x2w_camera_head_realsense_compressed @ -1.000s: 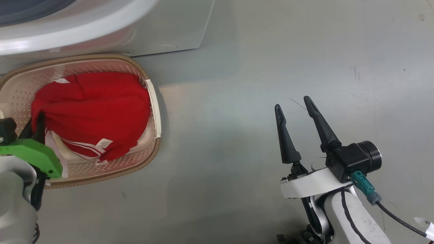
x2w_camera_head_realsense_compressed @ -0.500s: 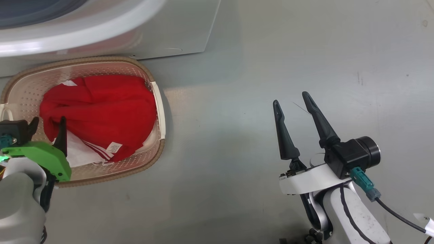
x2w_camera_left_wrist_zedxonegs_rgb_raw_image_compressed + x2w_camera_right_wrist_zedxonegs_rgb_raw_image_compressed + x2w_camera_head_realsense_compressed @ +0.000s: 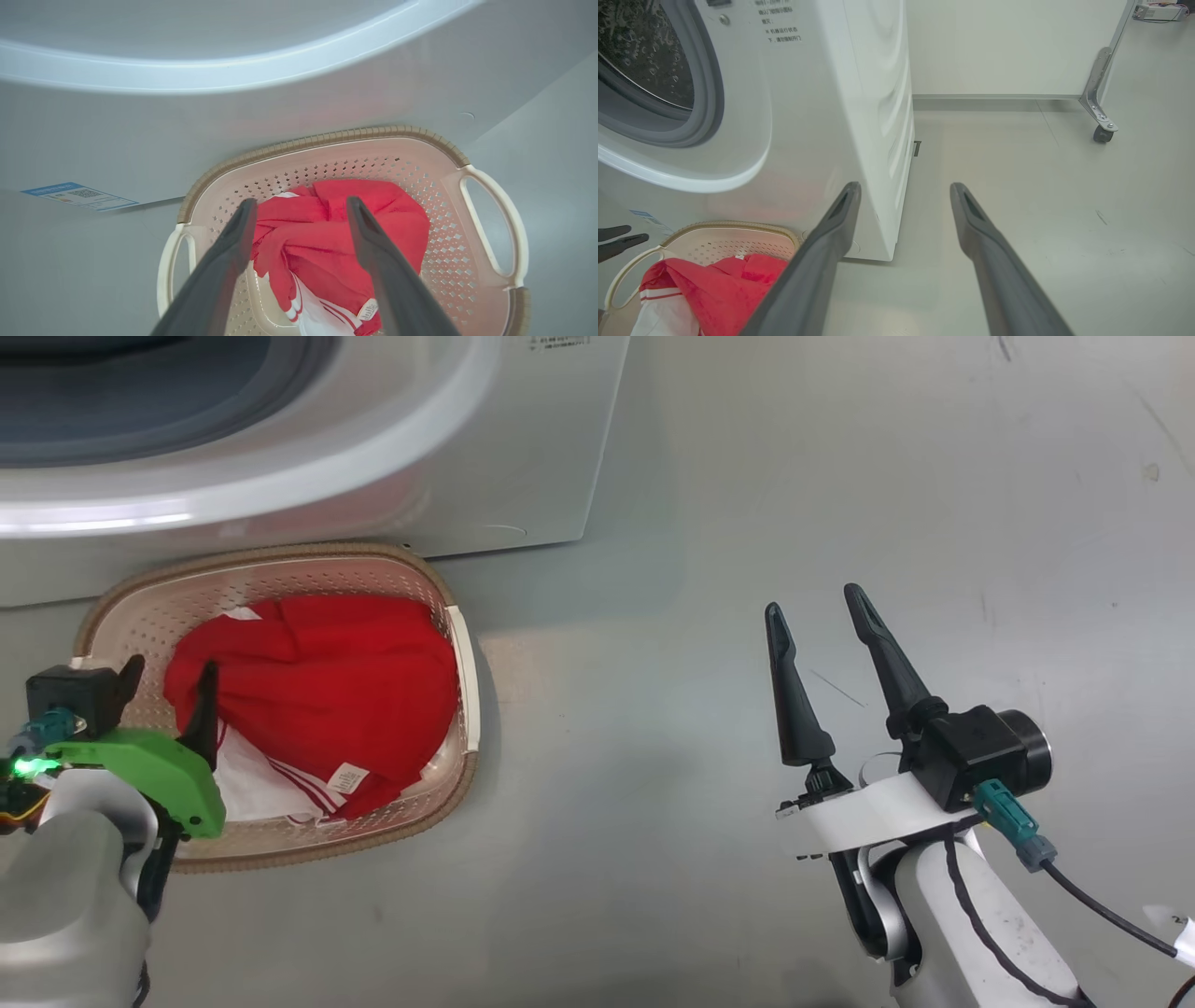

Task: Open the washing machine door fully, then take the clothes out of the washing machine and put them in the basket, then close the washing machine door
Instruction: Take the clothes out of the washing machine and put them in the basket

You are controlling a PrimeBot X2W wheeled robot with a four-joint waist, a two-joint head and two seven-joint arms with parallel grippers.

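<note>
Hovering my left gripper (image 3: 301, 201), jaws spread empty, over red clothes (image 3: 327, 681) in the basket (image 3: 280, 555), my right gripper (image 3: 813, 599) parted, holding nothing

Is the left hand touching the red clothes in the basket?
Apart. In the right wrist view the open left hand hangs above the basket handle, a clear gap separating its fingertips from the red clothes.

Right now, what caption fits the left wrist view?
Open left gripper over red clothes in the basket by the washer.
</note>
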